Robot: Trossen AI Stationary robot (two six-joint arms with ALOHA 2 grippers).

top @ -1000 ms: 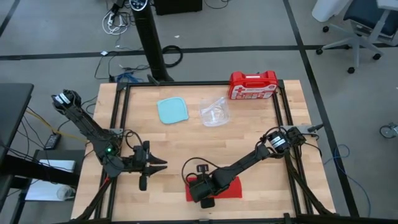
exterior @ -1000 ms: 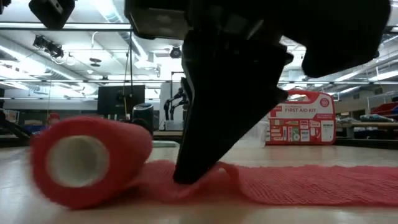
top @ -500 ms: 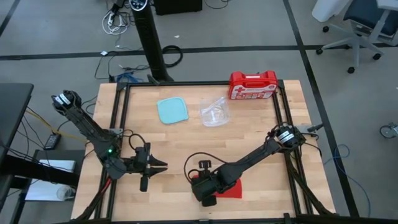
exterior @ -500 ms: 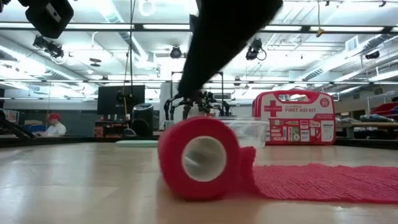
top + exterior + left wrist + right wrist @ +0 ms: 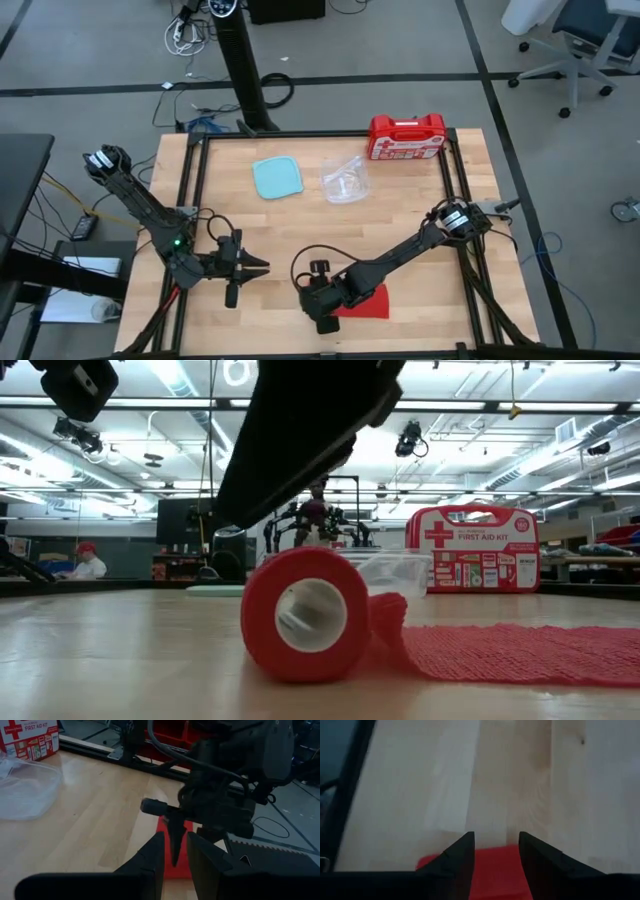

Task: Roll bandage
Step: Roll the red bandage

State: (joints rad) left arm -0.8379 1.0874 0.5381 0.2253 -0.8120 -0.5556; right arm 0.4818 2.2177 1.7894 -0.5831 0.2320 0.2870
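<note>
Bandage [image 5: 305, 615] lay near the table's [image 5: 300, 225] front edge, partly rolled: a red roll on its side, hollow core facing the low camera, with a flat unrolled tail [image 5: 510, 650] running off to one side. In the high view only the flat red strip [image 5: 365, 302] showed, poking out from under the right arm. Right gripper [image 5: 495, 852] sat right over the roll, fingers [image 5: 457, 855] a moderate gap apart, red cloth showing between and beneath them; could not tell whether they touched it. Left gripper [image 5: 255, 267] waited high over bare wood, well apart from the bandage, pointing toward it, fingers [image 5: 150, 857] narrowly parted, holding nothing. First-aid case [image 5: 407, 136], blue lid [image 5: 277, 177] and clear container [image 5: 345, 178] sat toward the back.
</note>
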